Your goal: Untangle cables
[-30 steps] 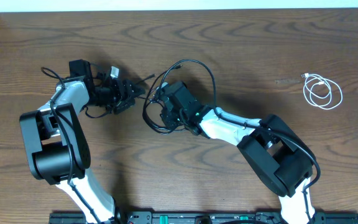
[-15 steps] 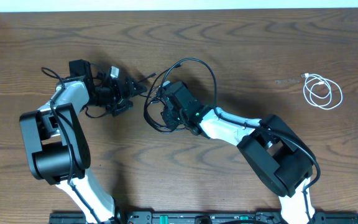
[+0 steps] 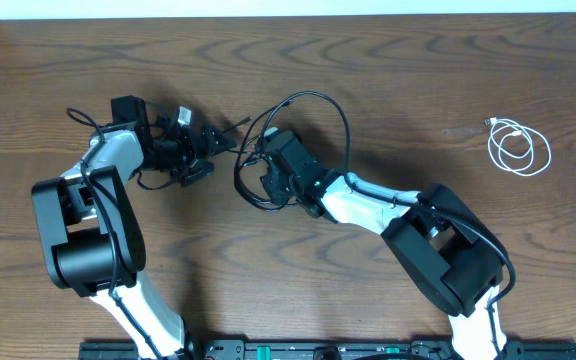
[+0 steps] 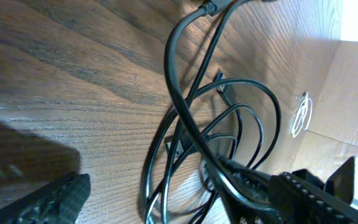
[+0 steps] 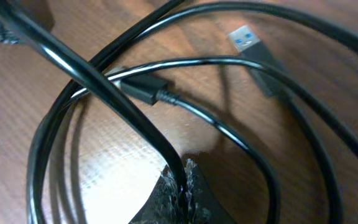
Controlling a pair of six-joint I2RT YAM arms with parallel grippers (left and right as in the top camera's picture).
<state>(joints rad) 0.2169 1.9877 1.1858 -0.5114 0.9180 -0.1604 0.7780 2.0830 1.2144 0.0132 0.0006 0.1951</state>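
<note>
Left claw (image 3: pixel 209 157), centre-left in the overhead frame, gapes wide and grips nothing. Just right of it, the right claw (image 5: pixel 178 190) is pinched on one strand of the black cables (image 5: pixel 114 96), which lie looped over each other on the bench (image 3: pixel 418 80). With nothing anchoring the heap, a pull would likely drag it whole or cinch the loops tighter. Far right, the white cable (image 3: pixel 518 148) lies coiled, well apart. Count: two claws, seemingly two black cables, one white.

You've got a dark wood-grain table (image 3: pixel 418 80) carrying tangled black cables (image 5: pixel 104 87) near its middle and, well apart toward the right side, a coiled white cable (image 3: pixel 516 150).
</note>
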